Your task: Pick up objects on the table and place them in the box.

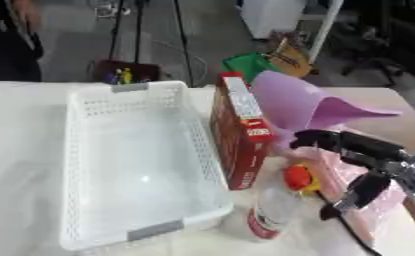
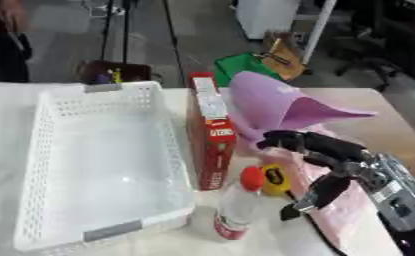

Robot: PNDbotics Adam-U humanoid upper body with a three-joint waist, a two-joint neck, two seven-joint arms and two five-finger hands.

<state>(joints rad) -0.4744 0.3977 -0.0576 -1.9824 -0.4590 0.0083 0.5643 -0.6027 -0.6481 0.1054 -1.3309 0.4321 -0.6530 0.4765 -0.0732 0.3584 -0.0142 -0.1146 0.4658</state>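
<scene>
- White tabletop (image 1: 18, 150) fills most of both views, grey floor and clutter behind it; tabletop's right side looks tan.
- White perforated box (image 1: 79, 150) sits left of centre, long axis running away from the camera, nothing visible inside, grey tabs on near and far rims.
- Red carton (image 1: 239, 135) stands upright on its long edge just beside the box's right wall, white label on its top face.
- Clear bottle (image 2: 237, 207) with an orange-red cap and red band label stands upright just in front of the carton's near end, close to the box's near right corner.
- Small yellow object (image 2: 275, 181) sits just right of the bottle cap; can't make out what it is.
- Purple funnel-shaped scoop (image 1: 307, 107) lies to the right of the carton, wide mouth facing away from the carton, spout pointing right.
- Pink soft package (image 1: 355, 200) lies flat under and in front of the scoop, near the right edge.
- Right hand (image 2: 320, 150) comes in from the lower right, over the pink package, fingers stretched out, thumb hanging down towards the package; not clear that it's holding anything, grip can't be confirmed.
- Left hand not visible.
- All objects are on the tabletop, outside the box.
</scene>
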